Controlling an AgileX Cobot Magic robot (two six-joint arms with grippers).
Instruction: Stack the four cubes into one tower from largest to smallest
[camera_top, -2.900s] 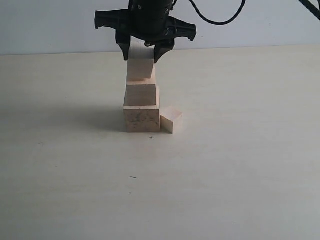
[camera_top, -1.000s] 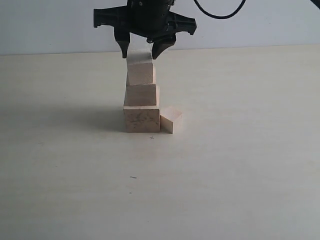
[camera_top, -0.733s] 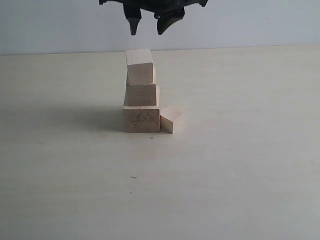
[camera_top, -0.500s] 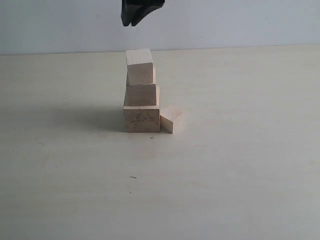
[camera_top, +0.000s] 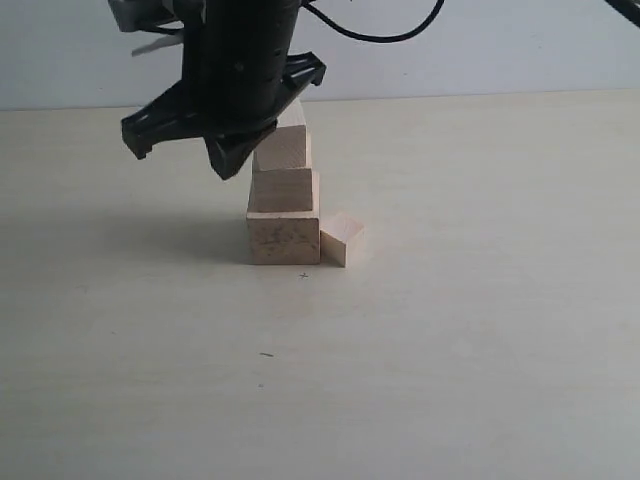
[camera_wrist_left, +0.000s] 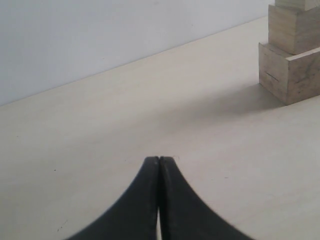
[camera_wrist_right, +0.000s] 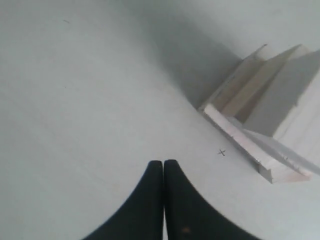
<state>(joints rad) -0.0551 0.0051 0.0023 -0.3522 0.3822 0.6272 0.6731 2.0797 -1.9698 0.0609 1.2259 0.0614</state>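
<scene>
A: Beside the tower (camera_top: 284, 192), just right of its base in the exterior view, sits the smallest cube (camera_top: 341, 241); three cubes are stacked.
B: We log left gripper (camera_wrist_left: 159, 162) and right gripper (camera_wrist_right: 163, 165) both clenched on nothing.
A: We judge the cube light, rigid, smooth wood; pinch opposite flat faces, mid-height.
</scene>
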